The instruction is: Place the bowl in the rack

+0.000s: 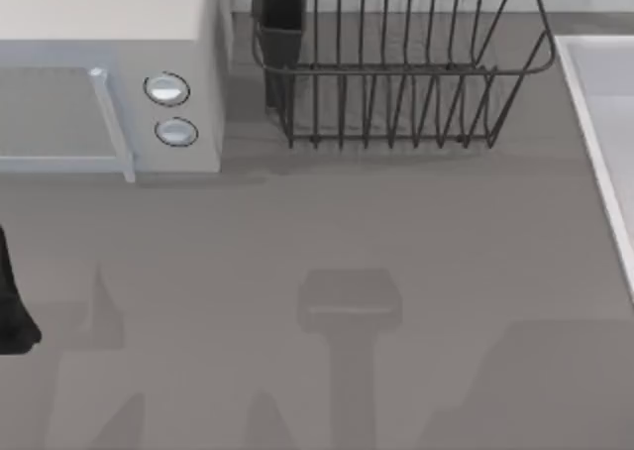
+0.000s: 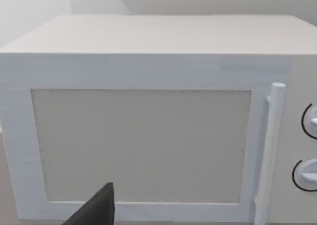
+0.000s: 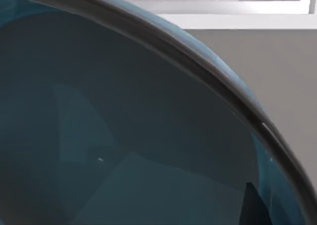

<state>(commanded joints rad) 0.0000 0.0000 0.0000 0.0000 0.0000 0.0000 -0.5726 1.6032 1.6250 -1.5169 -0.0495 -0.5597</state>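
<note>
The blue bowl (image 3: 124, 136) with a dark rim sits tilted and very close in the right wrist view. One dark fingertip (image 3: 251, 205) of my right gripper lies against its inner wall near the rim, so that gripper is shut on the bowl. The dark grey wire rack (image 1: 396, 73) stands at the back of the table, right of centre, with its utensil cup (image 1: 281, 19) at the left corner. My left arm (image 1: 12, 311) is parked at the table's left edge. A dark part of my left gripper (image 2: 96, 210) shows in front of the microwave door.
A pale microwave (image 1: 109, 73) with two round knobs (image 1: 168, 89) and a bar handle (image 2: 270, 150) fills the back left, close beside the rack. A white raised surface (image 1: 604, 123) runs along the right edge. Arm shadows fall on the grey tabletop (image 1: 347, 242).
</note>
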